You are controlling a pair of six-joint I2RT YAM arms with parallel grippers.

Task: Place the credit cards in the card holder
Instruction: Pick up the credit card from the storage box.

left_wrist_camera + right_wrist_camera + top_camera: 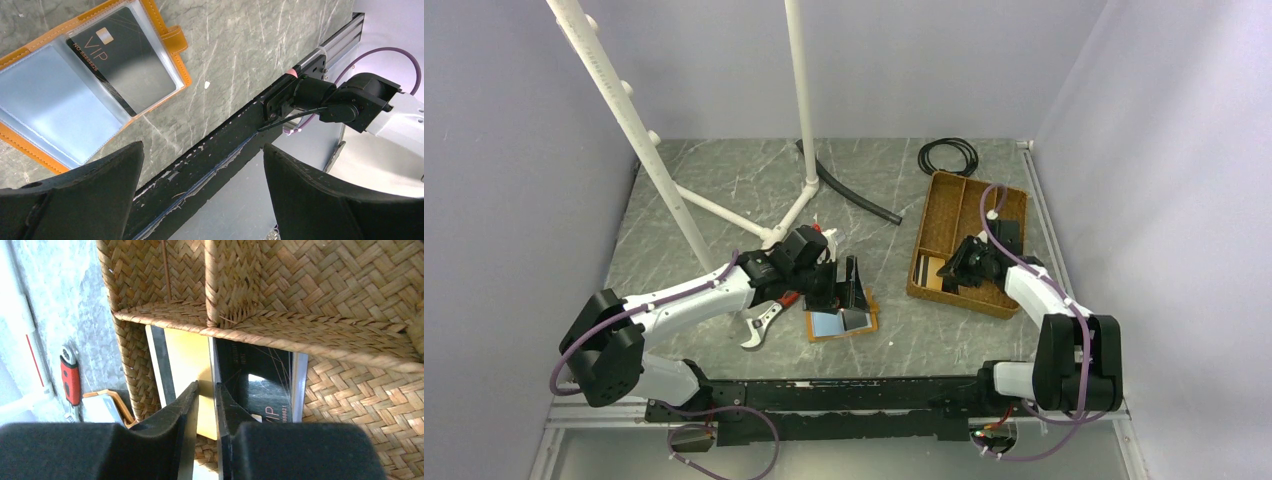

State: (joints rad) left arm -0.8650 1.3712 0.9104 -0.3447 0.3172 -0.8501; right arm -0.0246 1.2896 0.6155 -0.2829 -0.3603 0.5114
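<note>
- The card holder (839, 323) lies open and flat on the table (724, 190), near the middle and close to the near edge. Its clear sleeves face up.
- One black VIP card (125, 55) sits inside one sleeve. The panel beside it shows bluish.
- The left hand (844, 292) hangs just over the far edge of the card holder with its jaws spread wide and nothing between them. In the left wrist view the holder lies off to one side of the fingers (90, 200), not between them.
- The other credit cards (929, 272) lie in the near-left compartment of a woven tray (969, 195) on the right side of the table, to the right of the holder.
- The right hand (951, 268) dips into that compartment with its jaws drawn almost together, leaving only a thin slit.
- In the right wrist view a black card (255, 385) has its pale edge running toward that slit. Whether the jaws pinch it cannot be told.
- A yellow card (187, 360) lies beside the black one. A dark-striped card (159, 360) leans against the tray's side wall.
- The tray's woven divider (250, 322) crosses just beyond the fingertips.
- A red-handled adjustable wrench lies just left of the holder, under the left arm.
- A white pipe frame (724, 150) stands at the far left. A black hose (854, 195) and a coiled cable (948, 155) lie toward the far edge.
- A black rail (824, 390) runs along the near edge.
</note>
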